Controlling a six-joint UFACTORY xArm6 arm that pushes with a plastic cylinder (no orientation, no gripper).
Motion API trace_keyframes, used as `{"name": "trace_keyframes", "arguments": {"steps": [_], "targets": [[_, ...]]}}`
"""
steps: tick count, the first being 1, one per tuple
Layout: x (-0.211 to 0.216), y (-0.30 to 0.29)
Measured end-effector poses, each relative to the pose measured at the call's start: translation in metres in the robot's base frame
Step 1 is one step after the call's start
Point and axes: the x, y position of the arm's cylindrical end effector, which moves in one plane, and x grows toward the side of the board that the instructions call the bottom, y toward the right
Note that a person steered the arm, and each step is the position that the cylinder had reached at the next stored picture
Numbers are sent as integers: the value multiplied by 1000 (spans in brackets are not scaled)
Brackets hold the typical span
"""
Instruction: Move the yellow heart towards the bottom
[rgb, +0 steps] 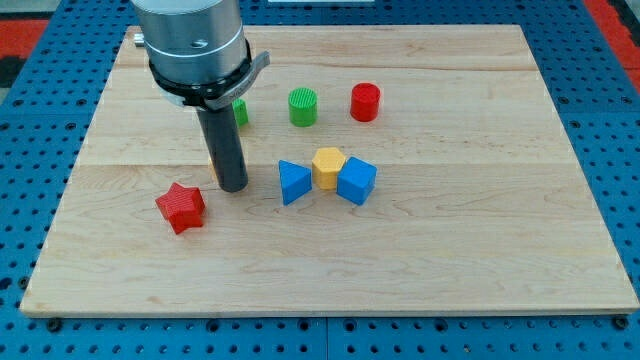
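Camera view: my tip (233, 187) planted on the wooden table (480, 260), left of centre, just up and to the right of the red star (181, 207) and just left of the blue triangle (293, 183), touching neither as far as can be told. No hand fitted, only a bare dark rod, so nothing to open, close or hold. Only plainly visible yellow block (328, 167) wedged between the blue triangle and the blue cube (356, 181), touching both, to the right of my tip and a shade higher in the view; outline closer to a hexagon than a heart from this angle. Thin yellow-orange sliver (214, 168) showing at the rod's left edge, a second yellow piece hidden behind the rod; that one must be the heart. Judged on the piece behind the rod: approach needed from the view's top side, then a push downward. Green cylinder (303, 106) and red cylinder (365, 102) well above; another green block (241, 112) half hidden behind the rod. No containers on the table.
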Motion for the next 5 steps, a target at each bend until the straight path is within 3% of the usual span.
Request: {"name": "trace_keyframes", "arguments": {"steps": [2, 3, 5], "targets": [[-43, -72], [-53, -43], [-28, 46]]}}
